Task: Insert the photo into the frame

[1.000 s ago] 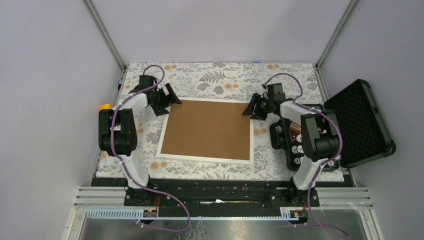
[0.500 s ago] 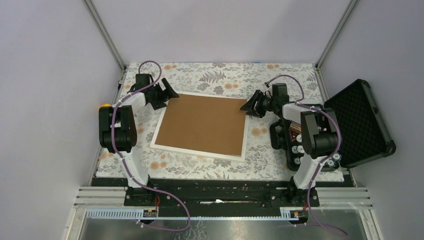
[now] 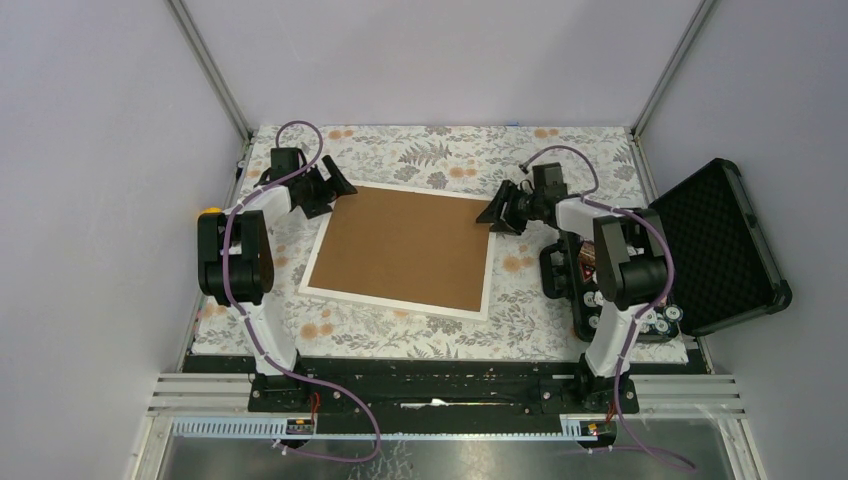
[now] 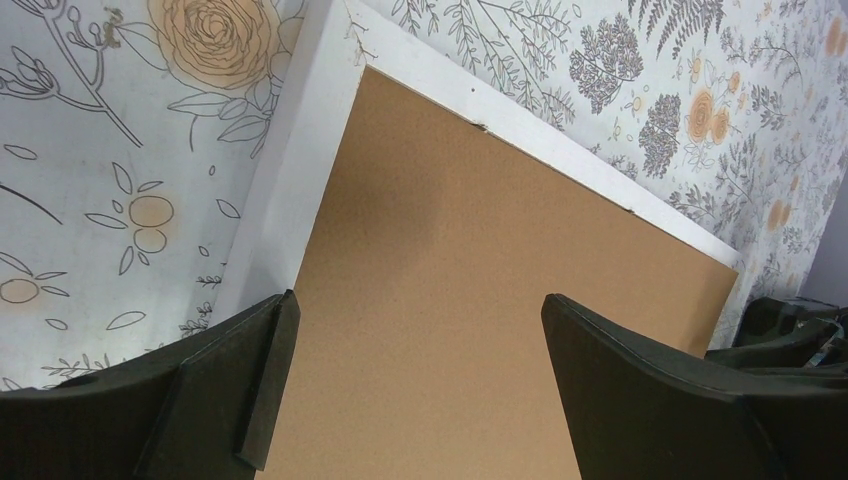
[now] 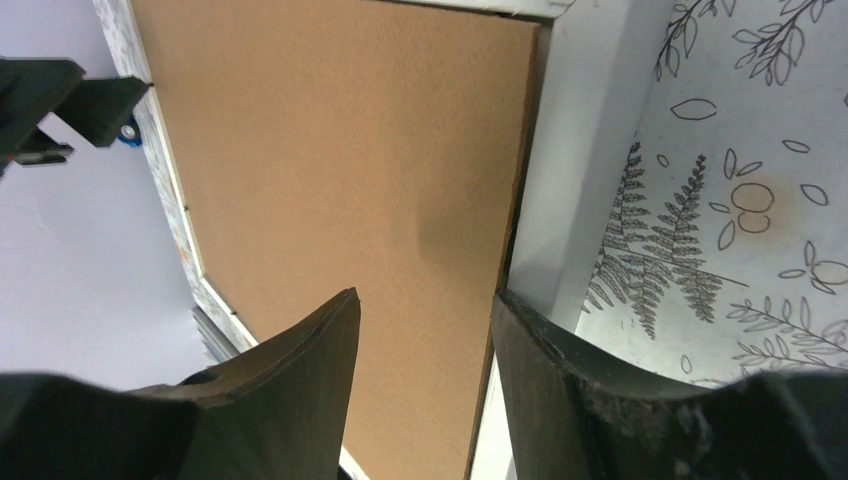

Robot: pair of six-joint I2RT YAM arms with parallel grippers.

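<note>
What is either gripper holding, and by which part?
Nothing visibly: the left gripper and right gripper stand open over far corners of the white rectangular picture frame.

The backing board (image 4: 470, 280) is matt, finely grained brown card, the frame (image 4: 295, 170) smooth white, the counter (image 4: 100, 120) covering matt print.

1. The thin white rectangular picture frame (image 4: 295, 170), brown backing board (image 3: 400, 245) upward, now lies turned slightly clockwise and shifted left and farther back.
2. The left gripper (image 3: 337, 200) sits slightly farther back.
3. The right gripper (image 3: 497, 222) is a little farther left.
</note>
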